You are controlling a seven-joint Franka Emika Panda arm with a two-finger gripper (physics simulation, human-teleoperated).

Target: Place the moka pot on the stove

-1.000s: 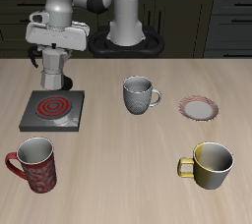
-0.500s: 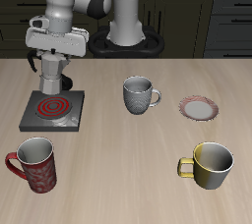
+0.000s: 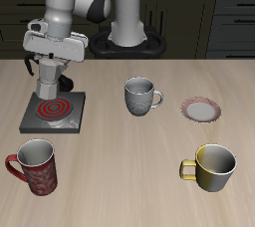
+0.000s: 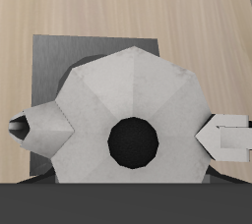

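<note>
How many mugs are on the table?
3: the grey patterned mug mid-table, the red mug and the yellow mug near the table's front edge. None seems hidden.

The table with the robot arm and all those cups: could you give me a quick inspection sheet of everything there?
Surface: pale wooden table.
Job's things: silver faceted moka pot held above the dark grey square stove with red spiral.
Clutter: grey patterned mug, red mug, yellow mug, small red-rimmed white plate.
Grippers: gripper carries the pot; fingers hidden.
Cables: nothing seen.
Surroundings: dark cabinets behind.
</note>
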